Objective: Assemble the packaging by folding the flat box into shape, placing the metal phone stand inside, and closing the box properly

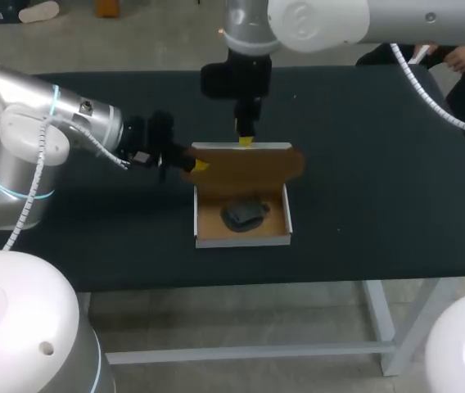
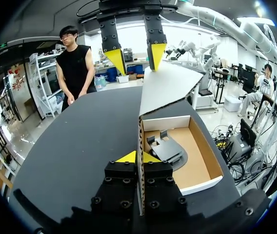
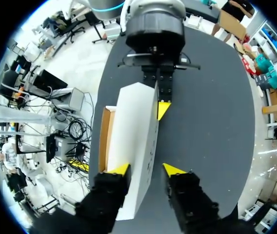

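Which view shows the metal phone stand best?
Left wrist view: the phone stand shows clearly inside the box. The head view shows it small and dark; in the right wrist view the lid hides it.

We take this for a robotics lab. Our left arm [image 1: 28,106] and right arm [image 1: 339,20], bulky white-and-silver machines ringed with blue light and trailed by ribbed cable hoses [image 1: 32,184], are stationed at a plain black-topped counter [image 1: 380,205] on a white frame [image 1: 380,327]. The counter spreads flat beneath and ahead of our left hand [image 2: 138,157].
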Robot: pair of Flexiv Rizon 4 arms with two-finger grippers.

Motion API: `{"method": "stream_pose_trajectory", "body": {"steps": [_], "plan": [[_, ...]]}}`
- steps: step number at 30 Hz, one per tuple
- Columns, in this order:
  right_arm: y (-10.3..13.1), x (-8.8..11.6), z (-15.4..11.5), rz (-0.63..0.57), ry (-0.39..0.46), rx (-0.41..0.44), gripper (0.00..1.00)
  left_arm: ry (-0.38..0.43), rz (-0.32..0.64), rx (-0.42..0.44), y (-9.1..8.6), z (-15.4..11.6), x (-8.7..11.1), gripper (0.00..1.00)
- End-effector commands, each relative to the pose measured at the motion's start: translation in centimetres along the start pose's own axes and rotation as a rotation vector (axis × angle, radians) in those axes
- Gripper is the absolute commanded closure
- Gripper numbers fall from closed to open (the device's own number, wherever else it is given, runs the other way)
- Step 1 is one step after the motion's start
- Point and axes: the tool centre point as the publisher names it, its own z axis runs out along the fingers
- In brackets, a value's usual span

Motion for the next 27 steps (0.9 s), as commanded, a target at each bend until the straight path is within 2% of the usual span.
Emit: {"method": "stream_pose_trajectory", "body": {"steps": [1,27], "plan": [[0.2,-0.3,0.4,-0.001,0.01,0.006,0.56,0.002,0.0,0.002,-0.1,-0.1,-0.1,1.0],[0.6,-0.8,1.8,-0.017,0.016,0.013,0.52,0.002,0.0,0.002,-0.1,-0.1,-0.1,1.0]]}}
